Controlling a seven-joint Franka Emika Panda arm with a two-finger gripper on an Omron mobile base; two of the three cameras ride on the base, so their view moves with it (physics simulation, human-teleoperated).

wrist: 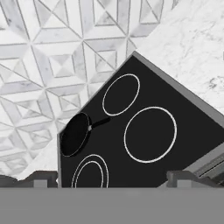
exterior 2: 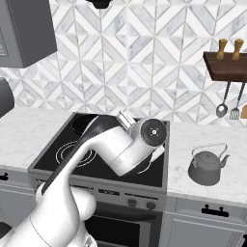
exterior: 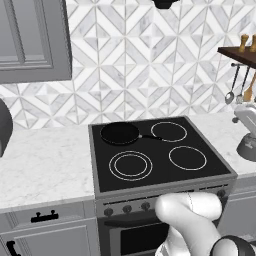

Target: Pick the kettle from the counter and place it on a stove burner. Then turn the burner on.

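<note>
The dull-grey kettle (exterior 2: 208,166) stands upright on the white marble counter (exterior 2: 193,140) to the right of the cooktop; in the left base view the kettle (exterior: 248,148) is cut off by the right edge. The double-ring stove burner (exterior: 130,165) is at the cooktop's front left, unlit and bare, and the hand view shows this burner (wrist: 90,173) near the bottom. My gripper (wrist: 111,177) looks down on the stove from high up, open, its fingertips far apart with nothing between them. My white arm hides much of the cooktop in the right base view.
A black frying pan (exterior: 120,133) sits on the back-left burner. Single-ring burners (exterior: 187,157) lie on the right side. Knobs (exterior: 127,208) line the stove front. A wooden shelf (exterior 2: 226,65) with hanging utensils is on the right wall. A dark rounded appliance (exterior: 4,127) stands far left.
</note>
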